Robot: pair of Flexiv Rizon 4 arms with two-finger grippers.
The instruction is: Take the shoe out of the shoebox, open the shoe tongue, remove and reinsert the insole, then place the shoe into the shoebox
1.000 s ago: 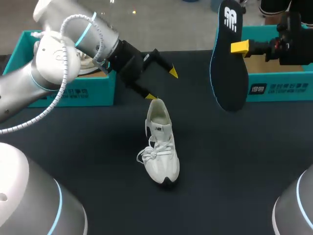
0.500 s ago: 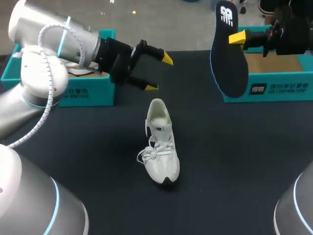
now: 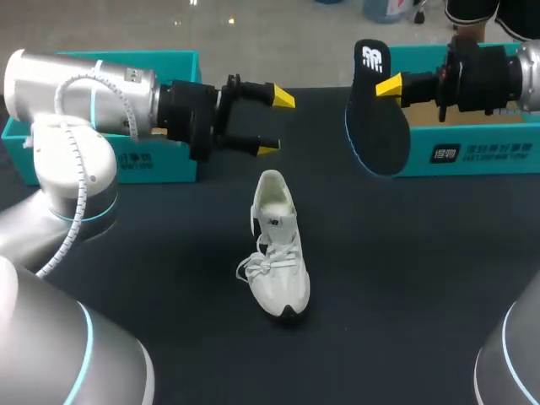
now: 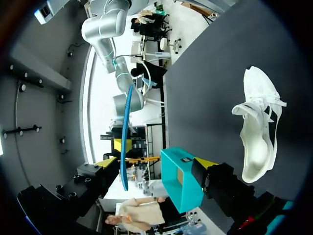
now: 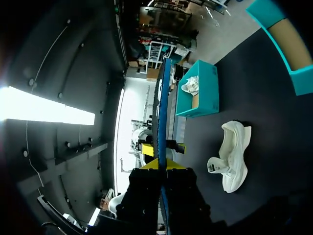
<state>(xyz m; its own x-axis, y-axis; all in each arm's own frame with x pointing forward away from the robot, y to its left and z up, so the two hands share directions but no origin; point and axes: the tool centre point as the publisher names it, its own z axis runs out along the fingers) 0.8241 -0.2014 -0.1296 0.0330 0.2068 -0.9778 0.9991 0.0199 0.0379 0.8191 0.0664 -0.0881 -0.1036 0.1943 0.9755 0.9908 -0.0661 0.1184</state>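
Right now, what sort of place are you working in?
Probably a robot test bench for shoe handling: a dark table, two teal shoeboxes, a white shoe, and an insole in my right gripper.

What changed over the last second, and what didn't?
The left pincer, open, pulled up and away from the heel of the shoe. The right pincer, shut on the insole, shifted it slightly toward the middle. The shoe stayed put.

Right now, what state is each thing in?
insole: hanging from right gripper, off the table
right gripper: shut on insole
left gripper: open, empty
white sneaker: upright on table, untouched
left shoebox: open
right shoebox: open
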